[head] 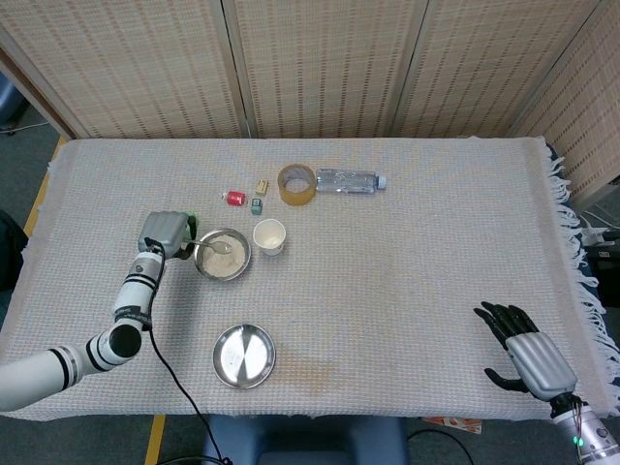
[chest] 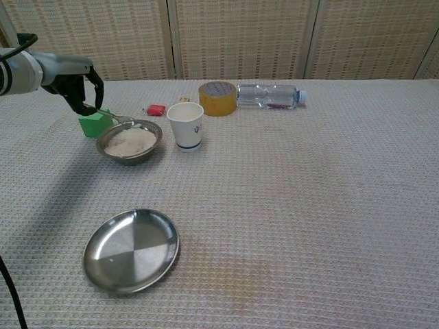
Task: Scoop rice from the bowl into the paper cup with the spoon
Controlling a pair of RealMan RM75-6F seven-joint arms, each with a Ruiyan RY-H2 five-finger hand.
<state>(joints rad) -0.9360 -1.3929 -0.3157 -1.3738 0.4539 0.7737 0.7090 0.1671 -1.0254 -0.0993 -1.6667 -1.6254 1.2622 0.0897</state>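
We count one bowl [chest: 129, 141] of rice, one paper cup [chest: 185, 125] at its three o'clock, and one spoon [chest: 118, 119] over the bowl's rim at ten o'clock. We find one empty steel plate [chest: 131, 250] at six o'clock from the bowl, one green block [chest: 94, 124] at the bowl's ten o'clock, one roll of tape [chest: 217, 98] and one plastic bottle [chest: 268, 95] lying at the tape's three o'clock. We make out three small items in the head view: one red [head: 233, 198], one tan [head: 261, 187], one dark green [head: 256, 205]. We see two hands: the left hand [chest: 79, 88] and the right hand [head: 528, 356].
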